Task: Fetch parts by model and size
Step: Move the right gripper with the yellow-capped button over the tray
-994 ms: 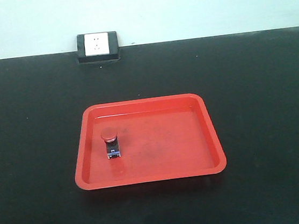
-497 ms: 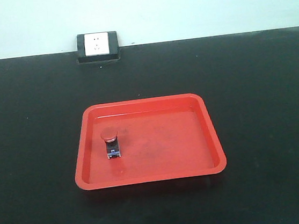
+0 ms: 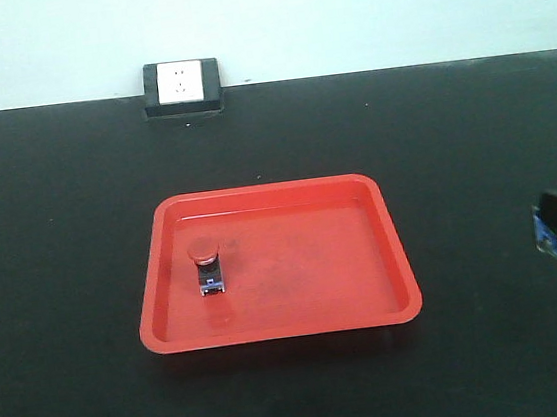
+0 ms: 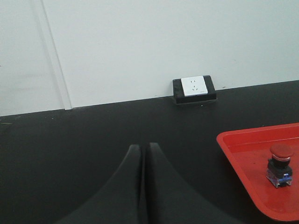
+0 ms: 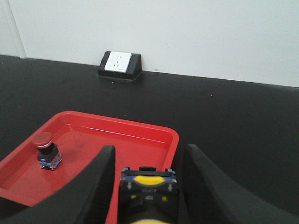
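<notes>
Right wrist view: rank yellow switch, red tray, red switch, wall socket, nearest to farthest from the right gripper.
1. yellow switch, held in the right gripper
2. red tray, just ahead
3. red switch, tray's left side
4. wall socket, back wall

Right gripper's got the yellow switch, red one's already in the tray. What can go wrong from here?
The tray rim faces the right gripper: a low approach may clip it. The yellow switch may tip on release. Landing near the upright red switch could topple it.
</notes>
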`<state>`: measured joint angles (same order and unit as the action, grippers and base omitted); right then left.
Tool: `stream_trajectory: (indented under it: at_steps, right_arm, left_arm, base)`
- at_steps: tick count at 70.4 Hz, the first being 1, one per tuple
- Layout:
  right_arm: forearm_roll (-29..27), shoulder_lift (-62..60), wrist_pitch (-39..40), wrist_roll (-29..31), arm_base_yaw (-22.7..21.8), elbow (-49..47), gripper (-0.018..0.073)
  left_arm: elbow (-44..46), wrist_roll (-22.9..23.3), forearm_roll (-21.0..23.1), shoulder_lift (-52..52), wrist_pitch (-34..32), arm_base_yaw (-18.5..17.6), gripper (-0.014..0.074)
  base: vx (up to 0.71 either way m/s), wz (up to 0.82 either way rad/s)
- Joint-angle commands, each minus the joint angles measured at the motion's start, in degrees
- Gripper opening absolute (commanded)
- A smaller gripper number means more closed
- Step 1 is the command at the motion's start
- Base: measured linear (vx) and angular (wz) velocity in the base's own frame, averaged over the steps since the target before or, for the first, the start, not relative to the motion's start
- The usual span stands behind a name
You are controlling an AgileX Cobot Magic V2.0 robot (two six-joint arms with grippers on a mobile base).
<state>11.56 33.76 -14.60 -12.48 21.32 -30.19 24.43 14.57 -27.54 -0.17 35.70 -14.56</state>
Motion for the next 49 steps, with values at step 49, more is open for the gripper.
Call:
stream_trajectory:
  at_steps: [49]
  right_arm:
    - [1.61, 49.07, -11.26, -11.6, 10.1, -39.53, -0.0003]
  left_arm:
    - [1.05, 0.13, -0.68, 0.89, -3.53, -0.11, -0.0007]
  base:
    - [0.0, 0.0]
